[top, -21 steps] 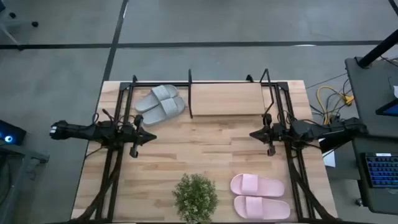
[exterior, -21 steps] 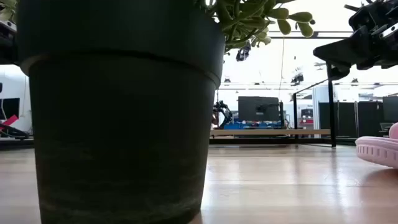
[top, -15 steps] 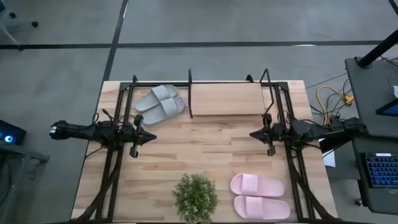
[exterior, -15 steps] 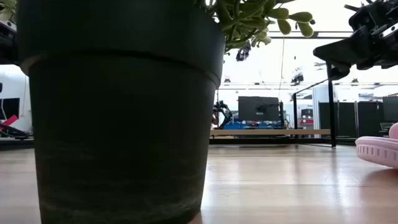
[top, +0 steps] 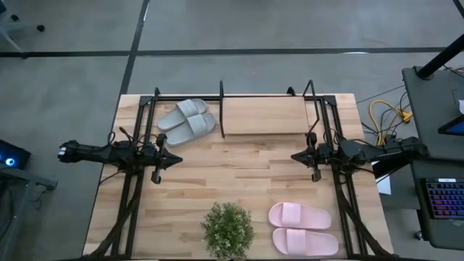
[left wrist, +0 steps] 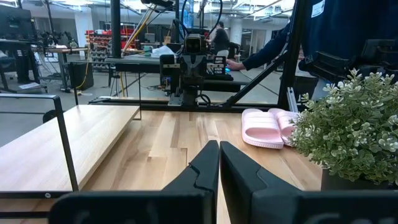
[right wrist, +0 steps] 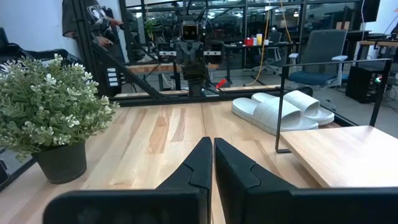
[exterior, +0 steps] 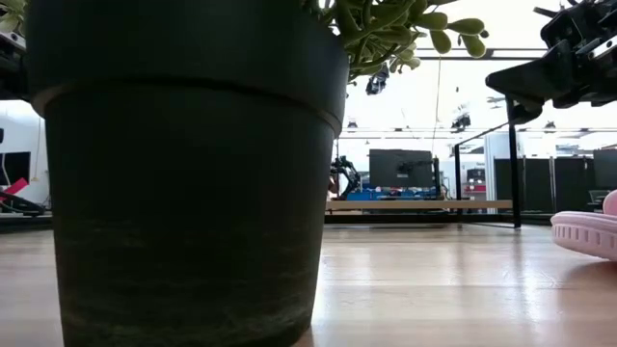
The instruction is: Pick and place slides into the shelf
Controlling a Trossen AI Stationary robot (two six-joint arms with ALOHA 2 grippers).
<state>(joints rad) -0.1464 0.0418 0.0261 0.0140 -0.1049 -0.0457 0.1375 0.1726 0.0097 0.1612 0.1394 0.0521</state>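
Observation:
The grey slides point(top: 188, 121) lie side by side on their soles at the shelf's left end, also seen in the right wrist view point(right wrist: 283, 109). The pink slides point(top: 302, 228) rest on the tabletop near its near-right corner, visible too in the left wrist view point(left wrist: 266, 127). The shelf point(top: 264, 114), a light-wood board inside black uprights, stands along part of the far edge. My left gripper point(top: 177, 160) hovers shut over the table's left-middle, pointing right. My right gripper point(top: 295, 156) hovers shut over the right-middle, pointing left. Neither touches anything.
A potted plant point(top: 228, 230) in a dark pot stands at the near edge, left of the pink slides, and fills most of the low view point(exterior: 183, 173). Bare planks point(top: 232, 170) lie between the two grippers. People show in the room beyond the table.

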